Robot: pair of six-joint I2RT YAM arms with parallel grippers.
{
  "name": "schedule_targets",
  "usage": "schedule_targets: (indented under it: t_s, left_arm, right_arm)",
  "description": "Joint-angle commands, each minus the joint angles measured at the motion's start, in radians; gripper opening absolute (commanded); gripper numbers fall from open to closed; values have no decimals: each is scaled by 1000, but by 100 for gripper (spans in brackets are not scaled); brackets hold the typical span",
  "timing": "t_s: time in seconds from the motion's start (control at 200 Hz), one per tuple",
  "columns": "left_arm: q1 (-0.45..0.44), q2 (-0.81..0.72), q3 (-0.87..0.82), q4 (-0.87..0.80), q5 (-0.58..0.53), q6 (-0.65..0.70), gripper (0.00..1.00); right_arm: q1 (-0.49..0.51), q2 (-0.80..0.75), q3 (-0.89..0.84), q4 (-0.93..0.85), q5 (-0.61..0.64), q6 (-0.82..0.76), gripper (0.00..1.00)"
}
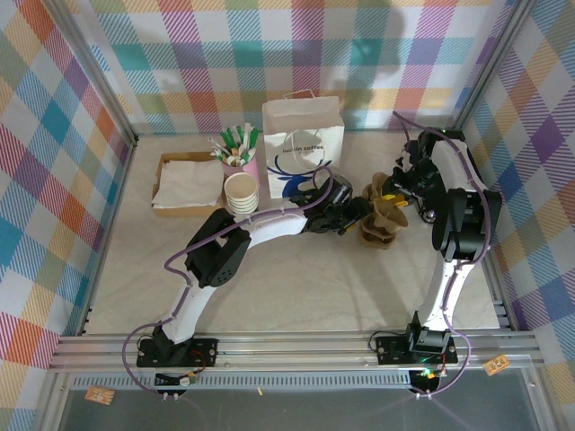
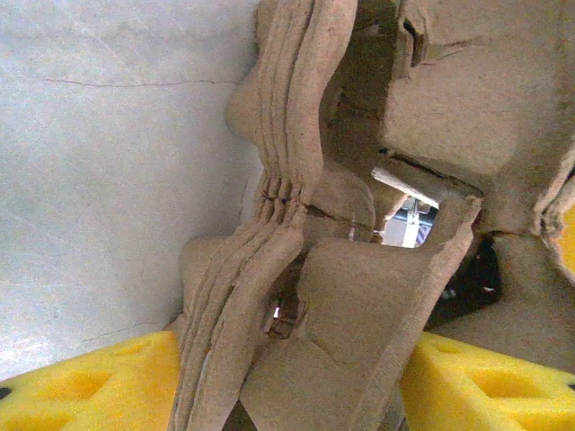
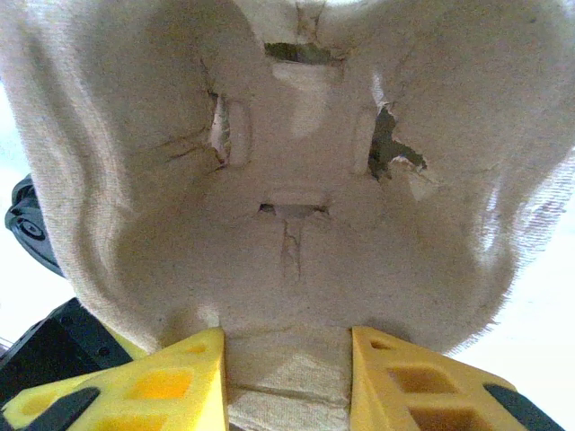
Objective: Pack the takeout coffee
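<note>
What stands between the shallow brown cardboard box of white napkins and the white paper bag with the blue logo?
Top view: a pink cup holding green-and-white sticks and, nearer the arms, a stack of cream paper cups.

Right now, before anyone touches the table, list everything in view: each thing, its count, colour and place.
paper bag: one, white with blue logo, back centre.
paper cups: one stack, cream, left of the bag.
pink cup: one, holding green-and-white sticks, behind the stack.
tray: one, brown cardboard, back left, holding white napkins.
cup carriers: nested stack, count unclear, brown pulp, centre right.
table: one, beige, under everything.
left tool: one, yellow, either side of the carriers, grip unclear.
right tool: one, yellow, closed on a carrier's edge.
</note>
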Motion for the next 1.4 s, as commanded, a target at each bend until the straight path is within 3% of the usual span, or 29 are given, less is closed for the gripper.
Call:
schedule_targets:
  t_s: [0.0,0.285,0.445,0.88,1.395]
  left_arm:
    - [-6,-13,-27,-46,-42,-34,63]
    - [-6,-32,-26,-62,-65,-36,62]
    - [-6,-49,-1,-62,-40,-34,65]
    - [23,-122,-5,-104,-28,35,69]
    - [58,-20,98,-103,42,84,69]
  right_arm:
    - [-1,-14,16,-43,-10,3,34]
    - [29,-65,-56,19,36,-13,36]
    - [36,-68,-61,81,61,-27,32]
    - [35,-27,-20,33,8,-93,30]
    - [17,-65,-90,33,-76,-105,30]
